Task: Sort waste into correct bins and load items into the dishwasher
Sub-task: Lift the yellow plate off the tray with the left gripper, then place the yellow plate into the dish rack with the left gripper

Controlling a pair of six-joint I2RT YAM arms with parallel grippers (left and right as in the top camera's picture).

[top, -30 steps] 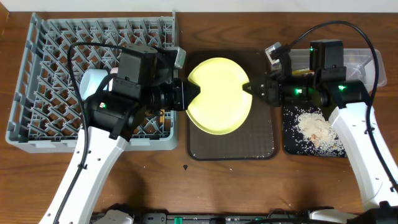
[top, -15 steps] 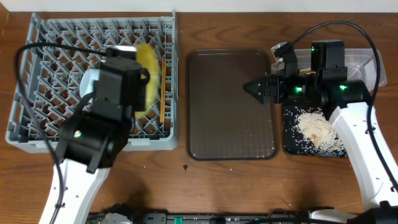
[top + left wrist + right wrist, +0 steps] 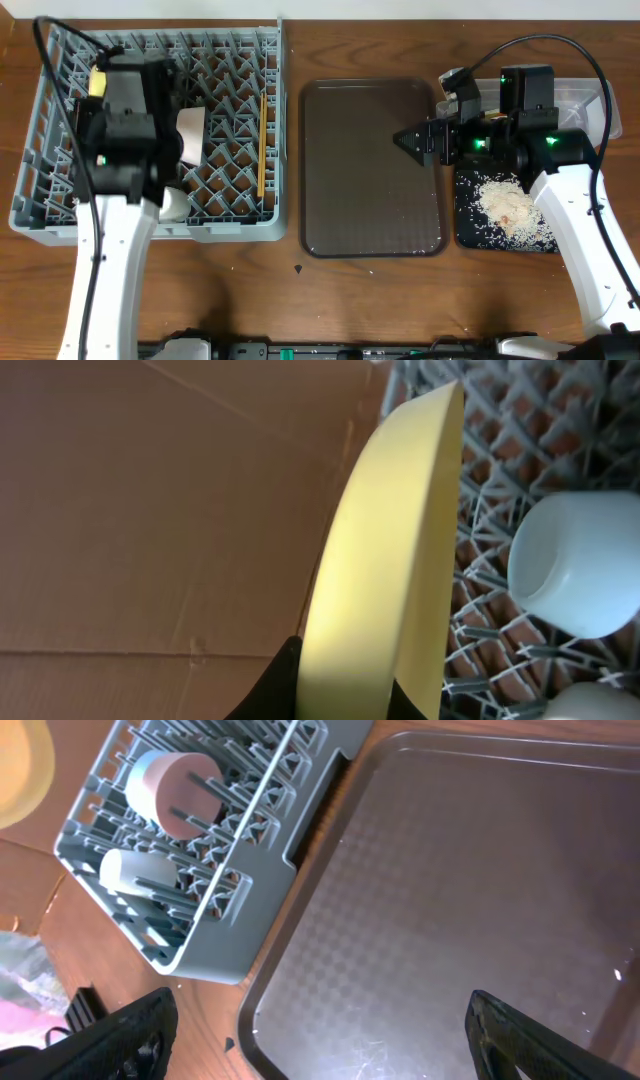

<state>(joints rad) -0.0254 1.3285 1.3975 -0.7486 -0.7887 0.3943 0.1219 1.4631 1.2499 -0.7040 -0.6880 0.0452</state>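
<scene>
My left gripper [image 3: 345, 685] is shut on the rim of the yellow plate [image 3: 390, 560] and holds it on edge over the left part of the grey dish rack [image 3: 230, 60]. In the overhead view my left arm [image 3: 130, 110] hides most of the plate. Three dishes sit in the rack, a pale blue one [image 3: 191, 136], a pink one and a white one [image 3: 176, 205]. The chopsticks [image 3: 262, 145] lie in the rack's right side. My right gripper [image 3: 413, 143] is open and empty over the right edge of the brown serving tray [image 3: 370, 170]. Rice [image 3: 505, 205] lies in the black tray [image 3: 470, 232].
The clear tub [image 3: 585, 92] stands at the back right, mostly behind my right arm. The right wrist view shows the rack [image 3: 215, 945], all three dishes and a corner of the plate [image 3: 20, 770]. A small dark speck [image 3: 298, 268] lies on the table.
My left arm has carried the yellow plate off the brown tray and left across the rack, turning it on edge. My right gripper has let go of the plate and drawn back slightly.
</scene>
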